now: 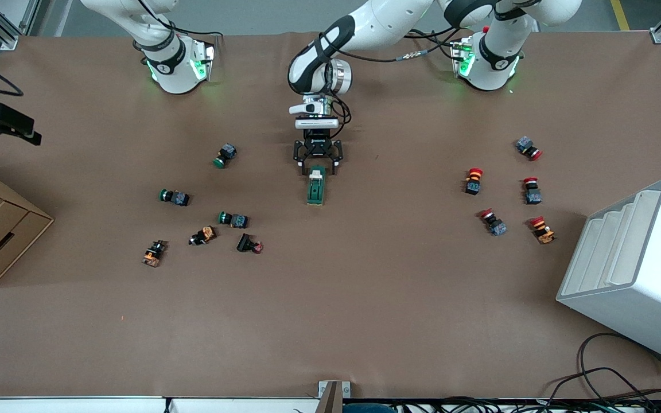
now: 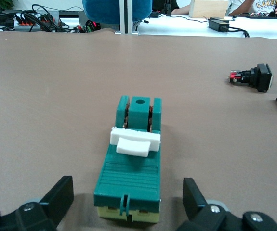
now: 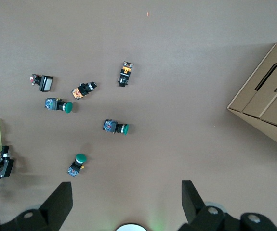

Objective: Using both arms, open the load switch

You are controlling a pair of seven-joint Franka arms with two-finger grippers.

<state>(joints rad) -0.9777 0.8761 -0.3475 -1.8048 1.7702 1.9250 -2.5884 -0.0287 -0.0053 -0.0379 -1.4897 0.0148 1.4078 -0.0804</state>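
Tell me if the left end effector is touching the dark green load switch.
Apart. In the left wrist view the left end effector stands open, table showing between each finger and the dark green rectangular load switch.

Left arm stretched low at mid-tabletop, right arm held high.

The white jointed left arm with black bands reaches from its green-lit base to the middle of the brown tabletop (image 1: pixel 365 298), wrist angled well forward, its black two-finger left hand (image 1: pixel 317 167) low with fingers (image 2: pixel 59 197) spread wide. The white right arm moves folded above its own base, its black right hand (image 3: pixel 127 204) high over the tabletop, fingers (image 3: pixel 193 197) apart.
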